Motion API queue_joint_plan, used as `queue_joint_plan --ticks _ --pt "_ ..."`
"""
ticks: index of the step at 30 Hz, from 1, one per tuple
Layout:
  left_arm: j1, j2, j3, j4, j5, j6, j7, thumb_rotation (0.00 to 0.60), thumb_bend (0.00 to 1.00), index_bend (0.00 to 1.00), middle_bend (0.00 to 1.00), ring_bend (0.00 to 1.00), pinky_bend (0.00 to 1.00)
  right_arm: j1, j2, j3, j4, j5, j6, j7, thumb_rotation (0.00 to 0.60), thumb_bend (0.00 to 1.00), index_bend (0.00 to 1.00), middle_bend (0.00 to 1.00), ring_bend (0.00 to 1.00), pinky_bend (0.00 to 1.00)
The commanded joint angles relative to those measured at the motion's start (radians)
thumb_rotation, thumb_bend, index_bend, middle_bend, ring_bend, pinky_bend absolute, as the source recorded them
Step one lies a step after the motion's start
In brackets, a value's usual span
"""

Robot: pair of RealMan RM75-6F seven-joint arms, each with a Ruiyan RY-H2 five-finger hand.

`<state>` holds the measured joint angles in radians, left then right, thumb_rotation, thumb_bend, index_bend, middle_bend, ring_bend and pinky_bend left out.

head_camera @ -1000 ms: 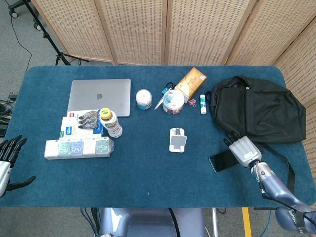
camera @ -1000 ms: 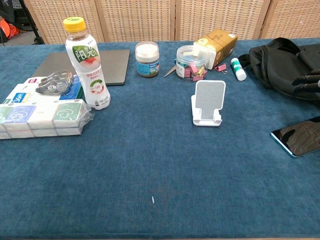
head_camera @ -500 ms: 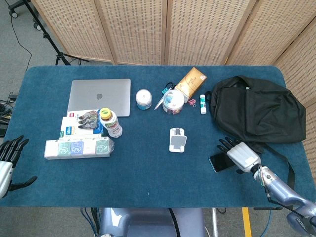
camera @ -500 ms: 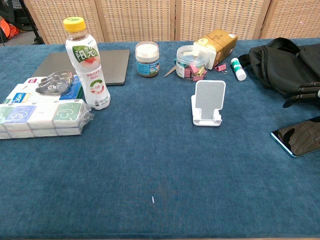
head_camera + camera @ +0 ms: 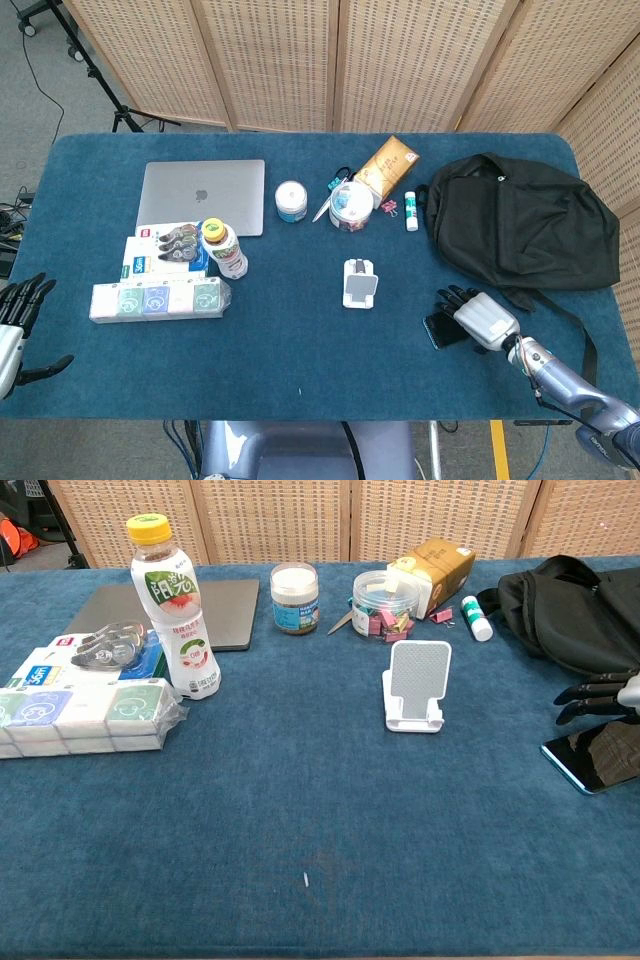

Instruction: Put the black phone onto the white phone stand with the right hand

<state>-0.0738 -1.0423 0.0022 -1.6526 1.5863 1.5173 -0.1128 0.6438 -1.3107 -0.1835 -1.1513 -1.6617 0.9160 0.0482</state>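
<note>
One hand, our right (image 5: 480, 318), has slid forward over the phone (image 5: 598, 755), fingers spread and not yet gripping; stand (image 5: 415, 687) awaits.

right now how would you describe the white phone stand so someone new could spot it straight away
Start at the black backpack at the right end of the blue table, then look left toward the table's middle. The white phone stand sits there alone, nearer the front edge than the tub of clips. It is the only white upright bracket, and its cradle is empty.
</note>
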Motion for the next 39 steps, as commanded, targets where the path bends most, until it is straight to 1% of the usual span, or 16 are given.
queue_joint_plan --ticks 1,4,10,13,16,19,20,23,25,27,29,32,34,39 --pt "0.001 -0.002 0.001 -0.002 0.0 0.0 0.006 0.6 0.0 0.0 0.0 0.0 0.0 0.006 -0.029 0.004 0.059 -0.001 -0.021 0.044 0.6 0.0 0.13 0.07 0.08 0.24" --pt "-0.001 -0.004 0.001 -0.002 -0.003 -0.005 0.01 0.6 0.0 0.0 0.0 0.0 0.0 0.006 -0.033 0.003 0.079 0.0 -0.033 0.063 0.6 0.0 0.14 0.08 0.08 0.24" --pt "-0.004 -0.006 -0.001 -0.002 -0.007 -0.011 0.015 0.6 0.0 0.0 0.0 0.0 0.0 -0.003 -0.044 -0.01 0.112 -0.01 -0.038 0.078 0.6 0.0 0.19 0.11 0.08 0.25" --pt "-0.004 -0.006 -0.001 -0.002 -0.007 -0.012 0.017 0.6 0.0 0.0 0.0 0.0 0.0 -0.01 -0.056 -0.01 0.133 -0.01 -0.033 0.093 0.6 0.02 0.24 0.14 0.11 0.26" --pt "-0.003 -0.007 0.001 -0.003 -0.006 -0.012 0.018 0.6 0.0 0.0 0.0 0.0 0.0 -0.018 -0.071 -0.01 0.163 -0.011 -0.025 0.108 0.6 0.05 0.29 0.2 0.16 0.28" --pt "-0.003 -0.008 0.001 -0.003 -0.008 -0.013 0.019 0.6 0.0 0.0 0.0 0.0 0.0 -0.03 -0.088 -0.01 0.196 -0.016 -0.004 0.129 0.6 0.11 0.38 0.32 0.25 0.32" --pt "-0.003 -0.008 0.001 -0.002 -0.009 -0.014 0.02 0.6 0.0 0.0 0.0 0.0 0.0 -0.034 -0.093 -0.011 0.208 -0.019 0.006 0.137 0.6 0.15 0.42 0.36 0.28 0.34" --pt "-0.005 -0.01 0.001 -0.002 -0.009 -0.017 0.024 0.6 0.0 0.0 0.0 0.0 0.0 -0.049 -0.108 -0.014 0.247 -0.024 0.028 0.157 0.6 0.23 0.49 0.42 0.32 0.35" --pt "-0.005 -0.011 0.001 -0.002 -0.01 -0.019 0.026 0.6 0.0 0.0 0.0 0.0 0.0 -0.055 -0.113 -0.016 0.265 -0.028 0.037 0.17 0.6 0.28 0.51 0.45 0.34 0.38" --pt "-0.006 -0.011 0.001 -0.003 -0.011 -0.021 0.027 0.6 0.0 0.0 0.0 0.0 0.0 -0.063 -0.118 -0.017 0.285 -0.033 0.058 0.186 0.6 0.33 0.53 0.46 0.36 0.44" --pt "-0.006 -0.012 0.001 -0.004 -0.01 -0.019 0.027 0.6 0.0 0.0 0.0 0.0 0.0 -0.077 -0.114 -0.017 0.296 -0.041 0.099 0.204 0.6 0.36 0.54 0.47 0.37 0.47" --pt "-0.005 -0.012 0.002 -0.005 -0.008 -0.018 0.028 0.6 0.0 0.0 0.0 0.0 0.0 -0.088 -0.101 -0.018 0.297 -0.062 0.157 0.213 0.6 0.38 0.55 0.48 0.38 0.47" --pt "-0.005 -0.012 0.003 -0.006 -0.005 -0.017 0.028 0.6 0.0 0.0 0.0 0.0 0.0 -0.092 -0.084 -0.015 0.278 -0.075 0.198 0.212 0.6 0.39 0.55 0.48 0.38 0.47" --pt "-0.003 -0.01 0.006 -0.006 0.002 -0.013 0.025 0.6 0.0 0.0 0.0 0.0 0.0 -0.085 -0.013 0.002 0.174 -0.093 0.259 0.174 0.6 0.41 0.55 0.48 0.38 0.47"
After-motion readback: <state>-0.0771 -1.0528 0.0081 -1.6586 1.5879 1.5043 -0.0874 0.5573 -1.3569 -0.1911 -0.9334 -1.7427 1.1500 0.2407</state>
